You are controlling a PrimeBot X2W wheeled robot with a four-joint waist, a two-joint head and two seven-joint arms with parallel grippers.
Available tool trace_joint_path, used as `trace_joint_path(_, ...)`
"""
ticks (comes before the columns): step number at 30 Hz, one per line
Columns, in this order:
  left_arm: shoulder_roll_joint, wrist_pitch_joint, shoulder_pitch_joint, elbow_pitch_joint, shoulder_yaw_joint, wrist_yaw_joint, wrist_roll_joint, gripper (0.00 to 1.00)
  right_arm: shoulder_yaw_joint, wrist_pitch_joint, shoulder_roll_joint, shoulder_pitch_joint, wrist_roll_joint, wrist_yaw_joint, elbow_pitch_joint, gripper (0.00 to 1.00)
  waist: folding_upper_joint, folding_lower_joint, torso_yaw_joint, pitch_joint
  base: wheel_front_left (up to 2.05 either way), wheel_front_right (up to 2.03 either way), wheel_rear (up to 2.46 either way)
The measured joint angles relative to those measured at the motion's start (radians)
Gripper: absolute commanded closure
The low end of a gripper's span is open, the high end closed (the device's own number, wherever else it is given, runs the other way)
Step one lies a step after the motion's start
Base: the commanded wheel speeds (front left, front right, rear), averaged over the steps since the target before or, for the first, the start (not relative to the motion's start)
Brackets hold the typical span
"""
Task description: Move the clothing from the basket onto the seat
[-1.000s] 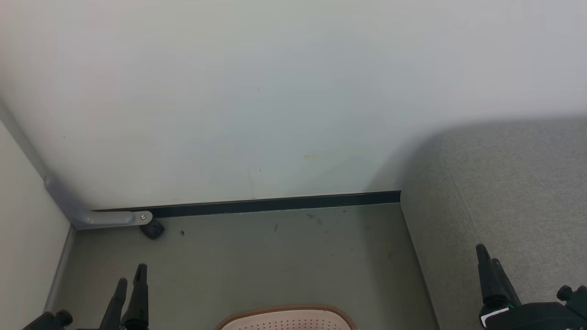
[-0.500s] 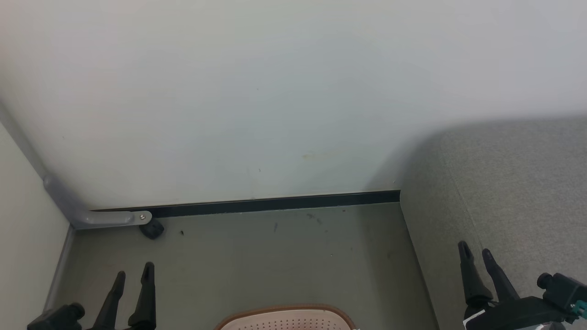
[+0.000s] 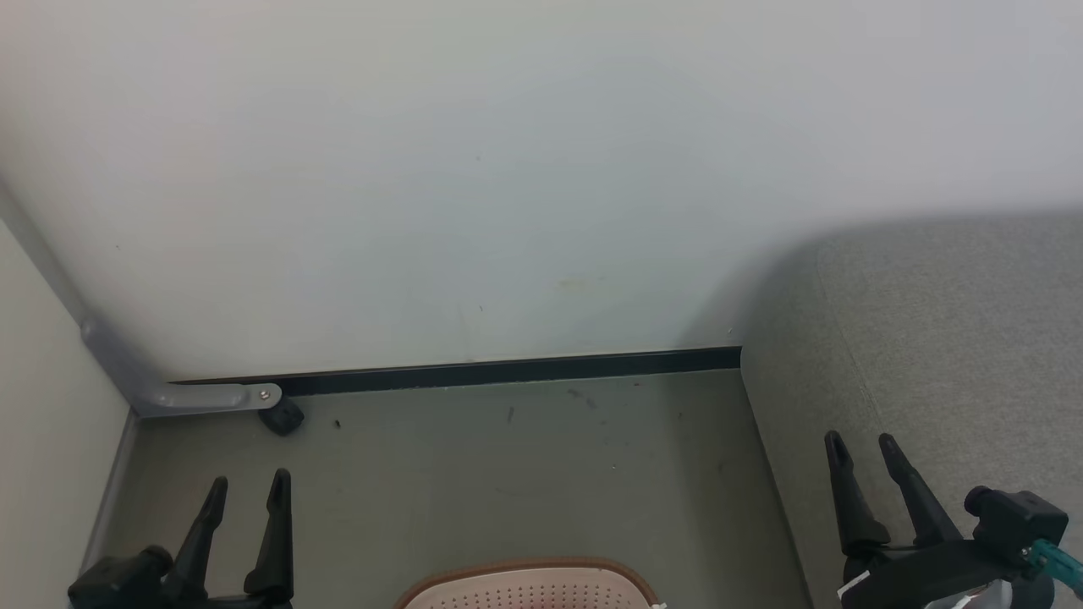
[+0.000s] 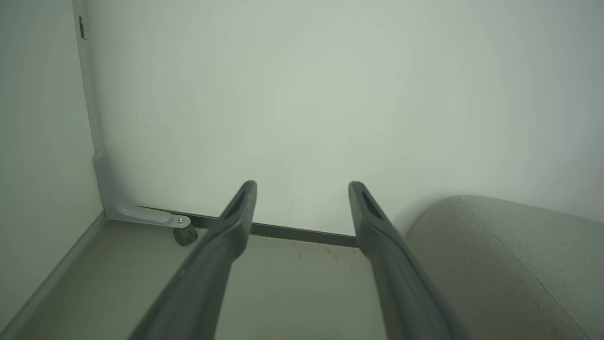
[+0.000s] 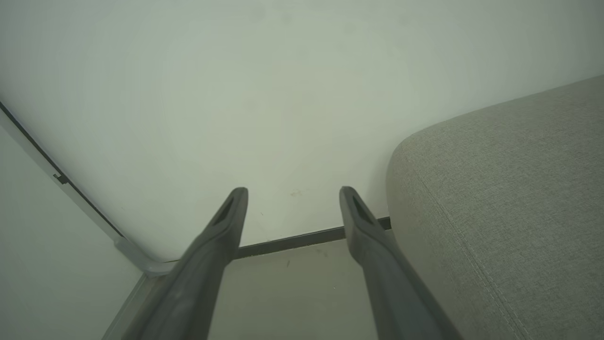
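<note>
Basket (image 3: 529,590): rounded, cream-white plastic. Its wall is pierced with rows of small holes and a brown band runs round the rim. Its far edge shows at the bottom middle of the head view. It stands on the floor (image 3: 508,474), between the two grippers, well short of the wall (image 3: 508,169) and apart from the seat. Its inside is cut off by the picture's edge, so what lies in it cannot be told.

Seat (image 3: 948,338): large, grey woven upholstery with a rounded corner. A seam line runs along the top, set in from the edge. It takes up the right side of the head view and its flank drops straight to the floor.

Left gripper (image 3: 250,479): two long dark fingers, spread apart with nothing between them. It is at the lower left of the head view, over the floor, pointing toward the wall.

Right gripper (image 3: 860,438): fingers likewise spread and empty. It is at the lower right of the head view, in front of the seat's flank. In the right wrist view the seat lies just to the right of its fingers.

Skirting strip (image 3: 508,370): dark, along the foot of the wall, ending at the seat.

Bracket (image 3: 169,393): grey, in the left corner, with a small black wheel (image 3: 283,417) at its end.
</note>
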Motion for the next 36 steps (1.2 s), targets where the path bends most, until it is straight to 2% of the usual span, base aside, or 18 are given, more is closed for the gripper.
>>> trace_joint_path(18,0.008,-0.062,-0.009,-0.005,-0.011,-0.009,0.225,0.0,0.049,-0.061,-0.021,-0.024,-0.194,-0.008,-0.005,0.0,0.0001,0.0,0.001,0.007,0.0,0.0,0.0)
trace_joint_path(36,-0.015,-0.065,-0.012,0.0,0.012,-0.03,0.242,0.0,0.024,-0.063,-0.014,-0.024,-0.203,-0.002,-0.005,0.0,0.0001,0.0,-0.003,0.021,0.0,0.0,0.0)
